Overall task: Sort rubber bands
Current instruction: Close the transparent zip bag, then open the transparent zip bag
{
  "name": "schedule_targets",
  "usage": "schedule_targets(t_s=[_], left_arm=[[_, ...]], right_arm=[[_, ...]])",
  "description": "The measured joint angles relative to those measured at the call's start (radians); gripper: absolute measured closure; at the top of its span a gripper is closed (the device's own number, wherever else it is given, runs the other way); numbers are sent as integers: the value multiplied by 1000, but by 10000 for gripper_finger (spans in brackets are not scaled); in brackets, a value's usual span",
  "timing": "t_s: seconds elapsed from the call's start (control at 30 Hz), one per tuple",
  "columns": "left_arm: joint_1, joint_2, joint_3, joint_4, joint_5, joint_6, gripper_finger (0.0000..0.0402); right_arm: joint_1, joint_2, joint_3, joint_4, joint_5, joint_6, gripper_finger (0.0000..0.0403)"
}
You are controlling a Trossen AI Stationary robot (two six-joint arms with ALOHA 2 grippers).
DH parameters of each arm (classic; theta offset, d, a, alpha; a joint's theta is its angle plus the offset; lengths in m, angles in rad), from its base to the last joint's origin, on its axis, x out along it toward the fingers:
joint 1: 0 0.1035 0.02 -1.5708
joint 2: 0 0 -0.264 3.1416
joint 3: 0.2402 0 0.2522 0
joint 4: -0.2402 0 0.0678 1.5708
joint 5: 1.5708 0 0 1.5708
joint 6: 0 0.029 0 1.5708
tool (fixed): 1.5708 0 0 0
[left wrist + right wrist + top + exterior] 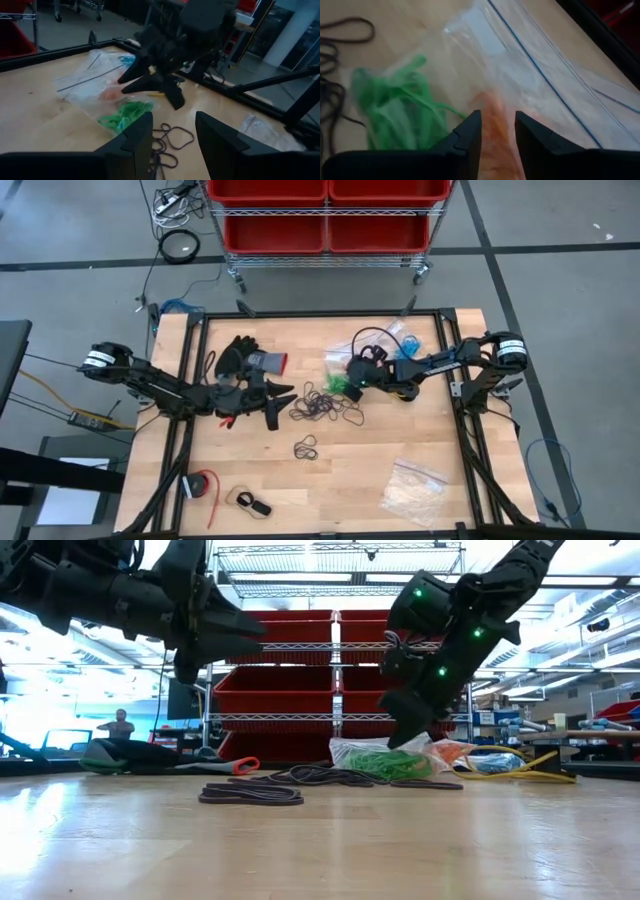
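- We find no brand, label or writing that we can read.
- The rubber bands show as thin loops: a dark pile [318,406] at mid-table, a smaller dark cluster [306,448] nearer the front edge, and green bands [395,115] bunched up.
- The green bands and some orange ones [495,135] lie inside clear plastic bags [540,85] just beside the dark pile.
- Another clear bag [414,491] of whitish pieces lies well apart, toward the front right.
- The right gripper [497,131] hangs over the orange bands' bag, fingers apart, holding nothing.
- The left gripper [172,137] hovers beside the dark pile, fingers apart and empty.
- Red bins [325,208] sit on a rack beyond the table.
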Motion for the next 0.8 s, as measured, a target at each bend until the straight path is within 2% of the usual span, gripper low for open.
schedule_targets(t_s=[0.37, 0.53, 0.63, 0.8], left_arm=[[9, 0, 0, -63, 0, -10, 243], [82, 3, 0, -110, 98, -102, 243], [144, 27, 0, -115, 168, -107, 243], [232, 94, 0, -59, 294, -151, 243]], right_arm=[[31, -34, 0, 130, 0, -13, 286], [-65, -118, 0, 125, -18, -44, 287], [-178, -177, 0, 128, -145, -42, 290], [-386, -213, 0, 126, -507, -40, 302]])
